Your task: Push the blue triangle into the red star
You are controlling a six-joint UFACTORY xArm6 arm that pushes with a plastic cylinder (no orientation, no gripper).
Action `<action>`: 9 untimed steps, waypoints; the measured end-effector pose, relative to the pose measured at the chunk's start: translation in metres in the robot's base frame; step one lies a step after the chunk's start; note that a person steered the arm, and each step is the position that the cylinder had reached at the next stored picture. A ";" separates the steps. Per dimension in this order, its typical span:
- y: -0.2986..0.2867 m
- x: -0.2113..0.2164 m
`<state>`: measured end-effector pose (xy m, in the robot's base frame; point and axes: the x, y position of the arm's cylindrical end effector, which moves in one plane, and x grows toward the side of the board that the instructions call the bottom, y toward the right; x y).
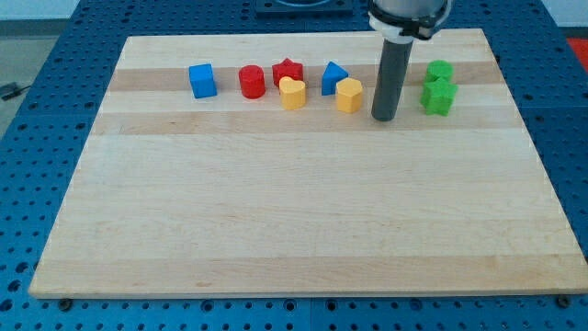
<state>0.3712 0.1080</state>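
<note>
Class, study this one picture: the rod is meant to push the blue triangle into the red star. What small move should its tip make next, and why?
Probably slide my tip toward the view's top, then left, to reach the blue triangle's right side. My tip now sits right of the yellow block, lower than the triangle, and the red star lies to the triangle's left.

Blue triangle (333, 77) near red star (288, 72)

On the board (276, 211), the red star (288, 70) has the red cylinder (252, 81) just beside it on the view's left, and the blue cube (202, 80) farther left. The yellow heart (292, 93) lies just below the star. To the star's right, in this order, come the blue triangle (333, 77), the yellow block (349, 95), the tip (384, 118), and farthest the upper green block (440, 72) and the lower green block (438, 97).
</note>
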 end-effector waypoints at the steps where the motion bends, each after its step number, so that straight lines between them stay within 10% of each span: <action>1: -0.024 -0.011; 5: -0.008 0.018; 9: -0.025 -0.063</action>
<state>0.3079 0.0830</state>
